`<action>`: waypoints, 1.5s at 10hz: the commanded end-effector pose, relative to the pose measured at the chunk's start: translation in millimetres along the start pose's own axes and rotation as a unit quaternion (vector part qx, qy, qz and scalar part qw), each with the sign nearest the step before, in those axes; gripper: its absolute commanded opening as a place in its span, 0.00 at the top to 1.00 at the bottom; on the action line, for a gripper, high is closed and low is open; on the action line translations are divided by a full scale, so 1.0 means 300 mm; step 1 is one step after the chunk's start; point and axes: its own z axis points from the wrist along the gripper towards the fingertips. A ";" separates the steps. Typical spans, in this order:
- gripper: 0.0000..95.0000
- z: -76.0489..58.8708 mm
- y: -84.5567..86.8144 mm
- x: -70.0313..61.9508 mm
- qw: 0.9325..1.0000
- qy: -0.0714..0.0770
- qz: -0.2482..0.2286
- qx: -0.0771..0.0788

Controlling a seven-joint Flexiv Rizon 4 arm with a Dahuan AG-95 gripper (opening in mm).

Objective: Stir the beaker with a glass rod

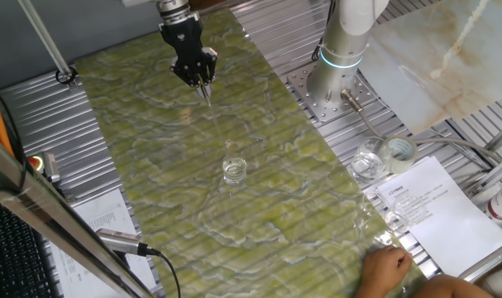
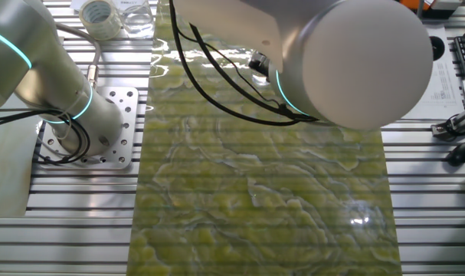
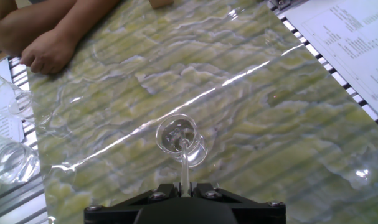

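The arm descends from above the far end of the table, its wrist tilted, so that the gripper (image 1: 203,76) hangs over the green marbled mat (image 1: 234,124), well short of the beaker (image 1: 235,170). The arm's silver base (image 1: 343,50) is bolted to a perforated plate at the table's right edge. In the other fixed view the arm's white joint housing (image 2: 355,57) fills the upper right of the frame and hides the gripper.

The jaws are drawn narrow and pinch the upper end of the glass rod (image 3: 184,163); in the hand view the rod projects straight out between the two black fingers (image 3: 156,194), and its free tip lines up with the beaker's mouth (image 3: 176,137). The tip does not touch the glass. The beaker stands upright and alone near the middle of the mat.

A person's hand (image 1: 387,266) rests on the mat's near right corner. Larger glass jars (image 1: 368,163) and a tape roll (image 1: 398,151) stand by the right edge, beside a printed sheet (image 1: 437,207) whose text is too small to read.
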 end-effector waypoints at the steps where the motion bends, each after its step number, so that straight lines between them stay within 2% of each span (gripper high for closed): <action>1: 1.00 -0.005 -0.002 -0.007 1.000 0.003 0.007 0.002; 3: 1.00 -0.016 0.001 -0.012 1.000 0.013 0.014 0.007; 9: 1.00 -0.031 0.001 -0.034 0.999 0.022 0.026 0.008; 11: 1.00 -0.037 0.001 -0.042 0.999 0.031 0.030 0.012; 15: 1.00 -0.044 0.001 -0.057 0.998 0.038 0.038 0.015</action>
